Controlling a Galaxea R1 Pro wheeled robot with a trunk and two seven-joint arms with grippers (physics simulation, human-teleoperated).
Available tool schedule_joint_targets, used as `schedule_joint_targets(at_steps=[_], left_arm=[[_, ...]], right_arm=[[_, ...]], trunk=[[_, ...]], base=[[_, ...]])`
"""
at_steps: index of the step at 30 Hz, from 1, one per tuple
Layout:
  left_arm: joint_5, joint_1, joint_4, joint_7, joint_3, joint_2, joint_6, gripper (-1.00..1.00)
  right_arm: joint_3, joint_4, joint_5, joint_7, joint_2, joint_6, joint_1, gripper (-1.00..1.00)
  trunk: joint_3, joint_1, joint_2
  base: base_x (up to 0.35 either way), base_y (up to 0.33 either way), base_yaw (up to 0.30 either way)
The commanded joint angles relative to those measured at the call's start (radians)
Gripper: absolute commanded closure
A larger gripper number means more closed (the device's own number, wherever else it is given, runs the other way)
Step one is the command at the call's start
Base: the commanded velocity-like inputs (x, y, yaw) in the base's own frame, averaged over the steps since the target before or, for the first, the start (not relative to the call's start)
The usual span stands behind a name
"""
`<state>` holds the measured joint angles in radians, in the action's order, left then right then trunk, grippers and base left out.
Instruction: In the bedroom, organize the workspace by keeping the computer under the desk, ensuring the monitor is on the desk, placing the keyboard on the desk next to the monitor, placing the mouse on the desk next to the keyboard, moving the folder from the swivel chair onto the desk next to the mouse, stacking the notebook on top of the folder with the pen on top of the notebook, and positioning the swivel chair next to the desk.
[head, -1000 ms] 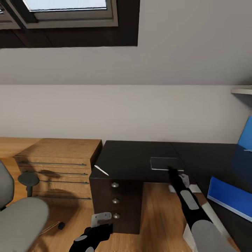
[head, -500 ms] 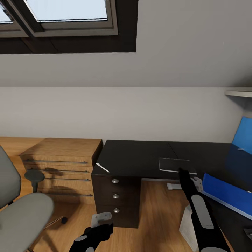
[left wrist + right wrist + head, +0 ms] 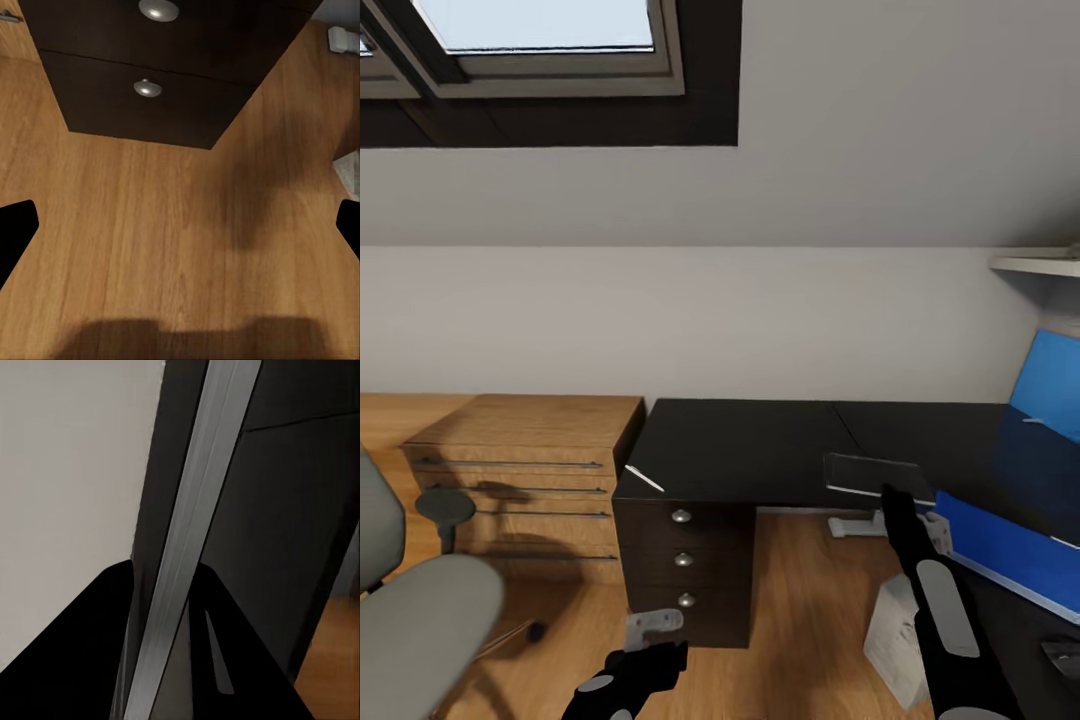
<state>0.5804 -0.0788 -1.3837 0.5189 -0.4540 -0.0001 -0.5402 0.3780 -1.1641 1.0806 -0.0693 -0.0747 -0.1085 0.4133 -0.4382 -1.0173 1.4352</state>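
Bench (image 3: pixel 740 450): glossy black top. Swivel chair (image 3: pixel 420 625) stands well apart from it on the floor. Folder (image 3: pixel 1010 555) lies on the bench. Notebook (image 3: pixel 875 473), raised off the top, is clamped edge-on in the right pincer (image 3: pixel 888 495). Thin, stiff, light, likely slippery; edge hold suits. Left pincer (image 3: pixel 650 625) spread wide, empty, over the floor.

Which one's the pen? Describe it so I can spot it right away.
Start at the black desk and go to its front left corner, above the silver-knobbed drawers. The pen lies there diagonally: a thin white sliver, the only pale thing on that end.
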Motion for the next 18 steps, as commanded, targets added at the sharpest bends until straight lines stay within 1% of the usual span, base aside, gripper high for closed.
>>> schedule_joint_targets(at_steps=[1,4,6,8,10,11,14,15,18], left_arm=[[0.011,-0.001,-0.001,0.01,-0.002,0.0,-0.001,-1.0],[0.011,-0.001,-0.001,0.009,-0.003,0.001,-0.001,-1.0],[0.012,-0.001,-0.001,0.009,-0.003,0.001,-0.001,-1.0],[0.012,-0.001,-0.001,0.009,-0.003,0.001,-0.001,-1.0],[0.012,-0.001,-0.001,0.01,-0.003,0.001,-0.001,-1.0],[0.012,-0.001,-0.001,0.009,-0.003,0.001,-0.001,-1.0],[0.012,-0.001,-0.001,0.01,-0.003,0.001,-0.001,-1.0],[0.012,-0.001,-0.001,0.01,-0.003,0.001,-0.001,-1.0],[0.012,-0.001,-0.001,0.01,-0.003,0.001,-0.001,-1.0]], right_arm=[[0.013,-0.001,0.007,-0.005,-0.001,-0.006,0.001,1.0],[0.029,-0.001,0.007,-0.006,0.0,-0.007,0.001,1.0],[0.048,0.006,0.007,-0.01,0.0,-0.006,0.001,1.0],[0.055,0.022,0.007,-0.011,0.003,-0.005,0.001,1.0],[0.058,0.034,0.007,-0.012,0.014,-0.001,0.002,1.0],[0.06,0.044,0.007,-0.012,0.025,0.004,0.002,1.0],[0.06,0.054,0.007,-0.012,0.037,0.014,0.003,1.0],[0.062,0.058,0.008,-0.012,0.048,0.022,0.003,1.0],[0.081,0.06,0.027,-0.012,0.069,0.029,0.004,1.0]], trunk=[[-0.002,0.0,0.001],[-0.006,0.0,0.001],[-0.009,0.0,0.001],[-0.011,0.0,0.001],[-0.014,0.0,0.001],[-0.015,0.0,0.001],[-0.019,0.0,0.001],[-0.021,0.0,0.001],[-0.025,0.0,0.001]], base=[[0.0,0.0,-0.181],[0.0,0.0,-0.184],[0.0,0.0,-0.185],[0.0,0.0,-0.177],[0.0,0.0,-0.166],[0.0,0.0,-0.151],[0.0,0.0,-0.134],[0.0,0.0,-0.108],[0.0,0.0,-0.08]])
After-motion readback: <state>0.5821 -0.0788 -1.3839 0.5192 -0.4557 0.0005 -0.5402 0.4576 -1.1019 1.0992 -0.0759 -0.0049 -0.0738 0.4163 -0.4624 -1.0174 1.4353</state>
